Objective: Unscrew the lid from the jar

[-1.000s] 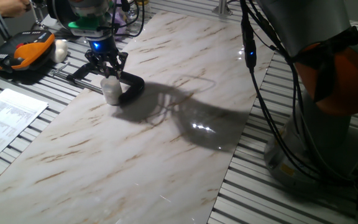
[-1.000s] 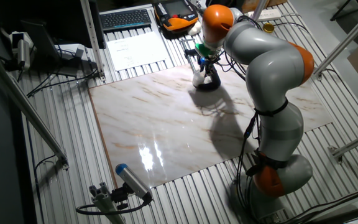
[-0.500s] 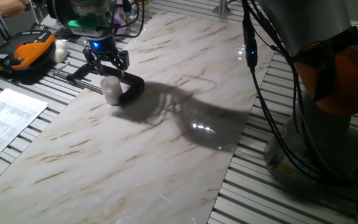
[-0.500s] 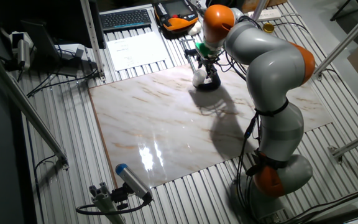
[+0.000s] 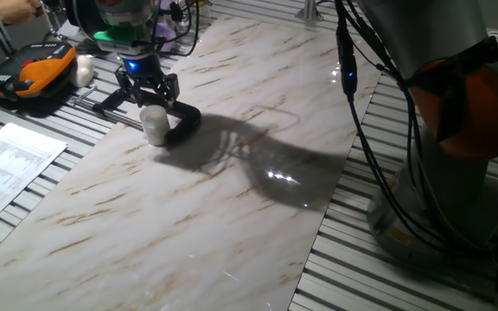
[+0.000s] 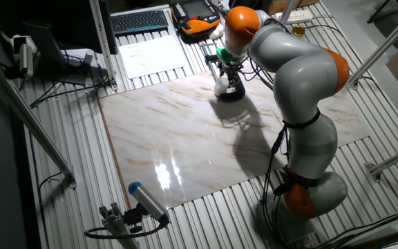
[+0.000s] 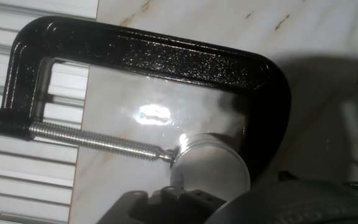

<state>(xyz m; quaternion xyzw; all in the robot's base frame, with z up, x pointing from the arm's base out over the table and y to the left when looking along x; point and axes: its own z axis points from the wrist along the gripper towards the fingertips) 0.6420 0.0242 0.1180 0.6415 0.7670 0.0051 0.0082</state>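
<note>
White jar [image 5: 154, 123] stands just below the gripper [image 5: 148, 92], whose fingers are spread clear of it; a black clamp [image 5: 180, 123] curls behind. From the other side the jar [image 6: 221, 86] is in nearly full view beside the gripper [image 6: 228, 71]. Hand view cuts the lid [image 7: 211, 167] at the bottom, pinched by the clamp [image 7: 166, 56] screw.

Whitish jar [image 5: 155, 127], glossy black clamp [image 7: 166, 56], brown-veined cream marble [image 5: 197, 207]
</note>
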